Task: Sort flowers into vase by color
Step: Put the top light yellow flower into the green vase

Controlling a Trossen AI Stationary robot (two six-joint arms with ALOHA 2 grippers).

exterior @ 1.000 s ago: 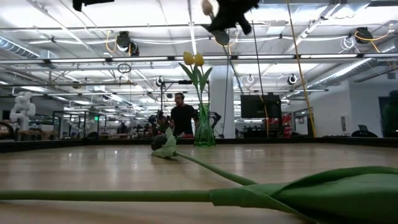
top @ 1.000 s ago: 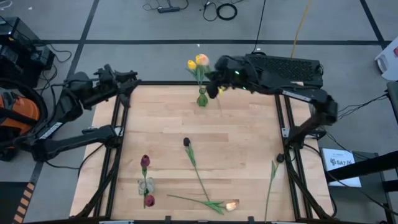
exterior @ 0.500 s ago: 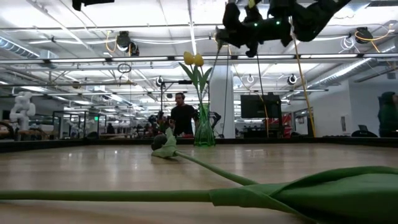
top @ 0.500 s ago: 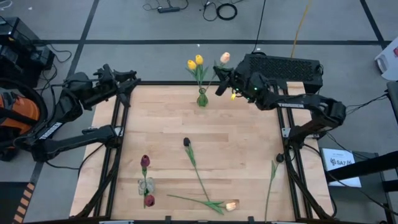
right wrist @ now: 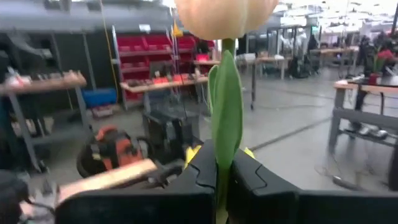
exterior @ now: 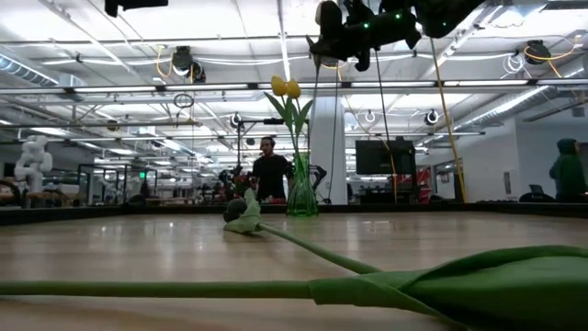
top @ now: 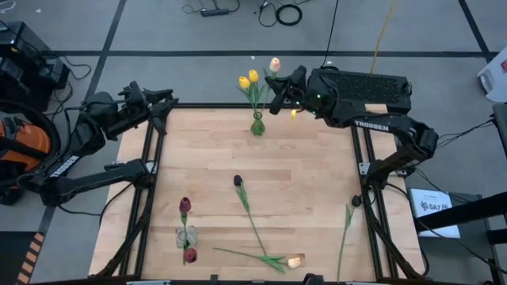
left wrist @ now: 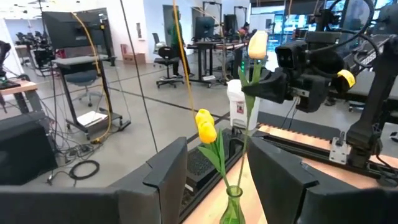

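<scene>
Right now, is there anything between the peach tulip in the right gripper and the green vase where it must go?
Nothing visible blocks it. The right gripper holds the peach tulip beside the vase, which already holds two yellow tulips.

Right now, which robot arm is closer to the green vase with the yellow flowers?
The right. Its gripper hangs just beside the vase, above the table's far edge, holding a peach tulip. The left gripper waits farther off, at the far left corner.
</scene>
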